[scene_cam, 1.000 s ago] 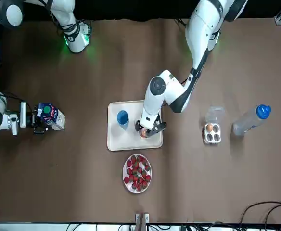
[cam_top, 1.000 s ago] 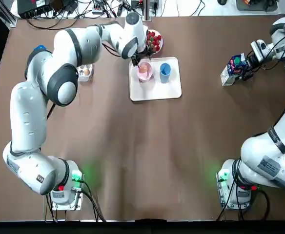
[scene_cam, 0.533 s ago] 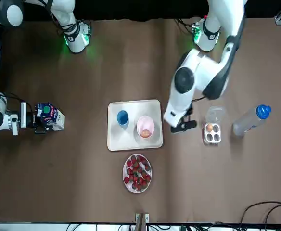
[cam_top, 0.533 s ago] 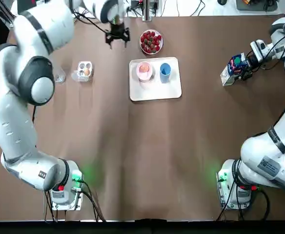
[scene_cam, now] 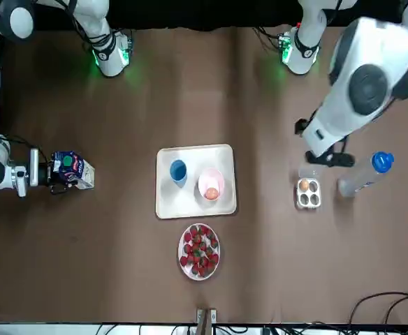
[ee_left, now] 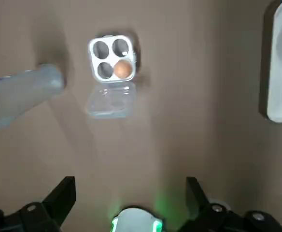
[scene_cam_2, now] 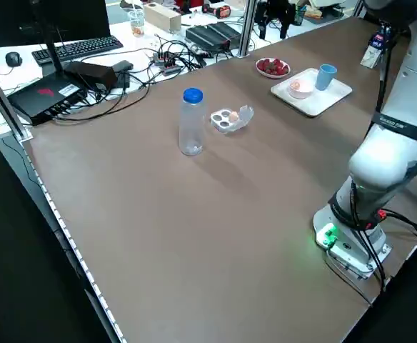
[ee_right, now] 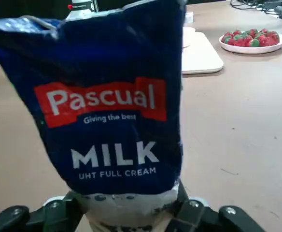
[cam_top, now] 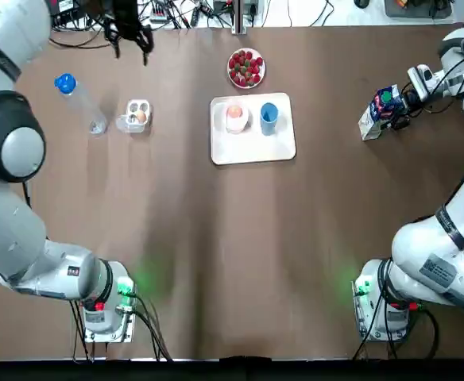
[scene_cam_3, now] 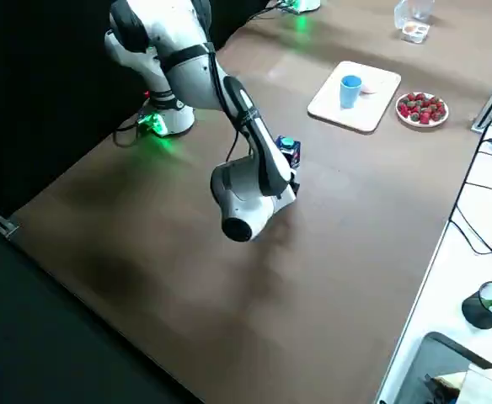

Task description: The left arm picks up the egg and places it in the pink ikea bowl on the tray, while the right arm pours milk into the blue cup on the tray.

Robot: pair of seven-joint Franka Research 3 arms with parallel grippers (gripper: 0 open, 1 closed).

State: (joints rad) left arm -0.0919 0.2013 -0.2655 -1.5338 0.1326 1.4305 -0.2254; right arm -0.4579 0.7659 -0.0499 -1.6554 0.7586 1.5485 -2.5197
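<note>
Directions refer to the overhead view, with 12 o'clock at the table edge opposite the arm bases. The left gripper (cam_top: pixel 133 46) hovers over the 11 o'clock corner of the table (cam_top: pixel 216 238), clear of the surface; its fingers (ee_left: pixel 61 195) are spread wide with nothing between them. The water bottle (cam_top: pixel 77 101) stands upright at 7 o'clock from this gripper. The egg carton (cam_top: pixel 134 106) lies at 3 o'clock from the bottle, near it, with the lid folded open; a second egg (ee_left: pixel 123 69) occupies one of its four cells. The tray (cam_top: pixel 256 147) lies at 3 o'clock from the carton, well apart. The pink bowl (cam_top: pixel 236 126) sits at the tray's 11 o'clock corner, and the egg (cam_top: pixel 234 111) rests inside it. The blue cup (cam_top: pixel 268 115) stands upright on the tray just beside the bowl, at its 3 o'clock. The strawberries (cam_top: pixel 246 67) lie piled off the tray at its 12 o'clock, near it. The milk carton (cam_top: pixel 377 115) is at 3 o'clock from the tray, well apart, toward the table's right edge. The right gripper (cam_top: pixel 395 107) is clamped on the carton from its 2 o'clock side; the wrist view shows the printed face between both fingers.
</note>
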